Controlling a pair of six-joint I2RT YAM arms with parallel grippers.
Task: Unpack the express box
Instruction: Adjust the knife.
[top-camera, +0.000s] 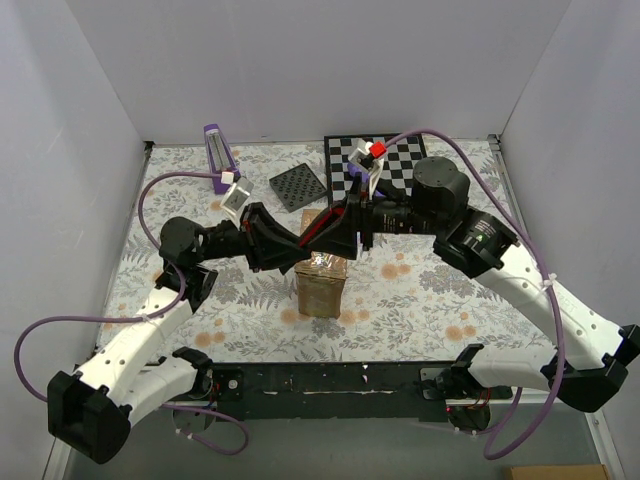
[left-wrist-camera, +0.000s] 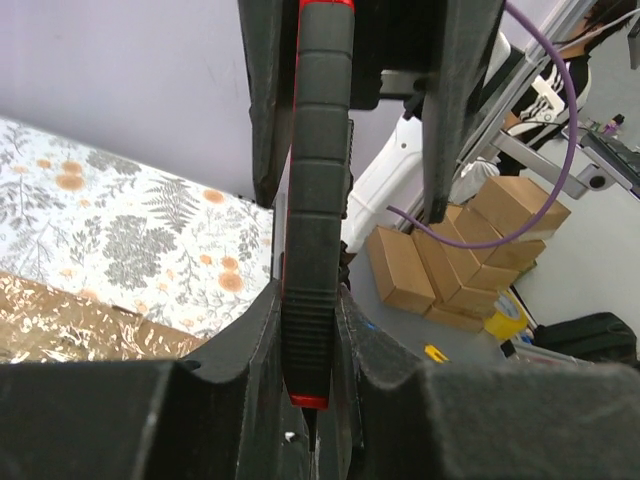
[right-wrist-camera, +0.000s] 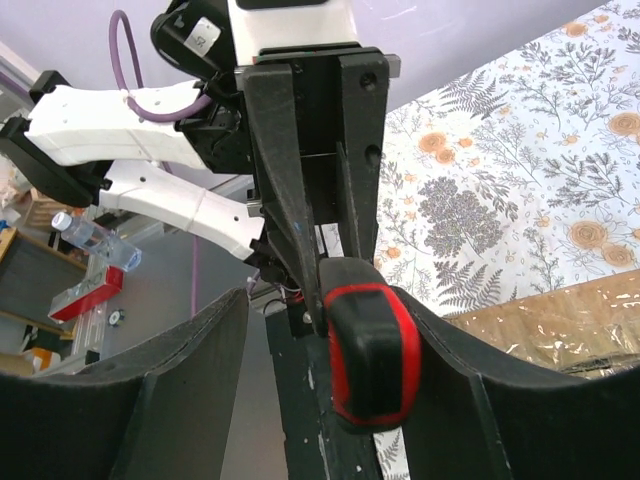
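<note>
Handover above the express box (top-camera: 322, 288): left fingers (left-wrist-camera: 235, 405) clamp the red-and-black cutter (left-wrist-camera: 312, 200), right fingers (right-wrist-camera: 190, 400) stand apart around it, likely so right can slit tape.

Left arm (top-camera: 140, 350): white shell links, black joint housings, black block base at 7 o'clock of the top view. Right arm (top-camera: 565, 320): same build, with a fat black cylindrical motor near 1 o'clock. Left purple cable (top-camera: 30, 345) loops off the left base, with white zip ties along it. Right purple cable (top-camera: 455, 138) arches over the right wrist and trails to 5 o'clock. Left end effector (top-camera: 295, 253) and right end effector (top-camera: 322, 230): matte black, broad curved fingers. White left camera mount (top-camera: 234, 196) on one wrist, right camera mount (top-camera: 366, 165) on the other
</note>
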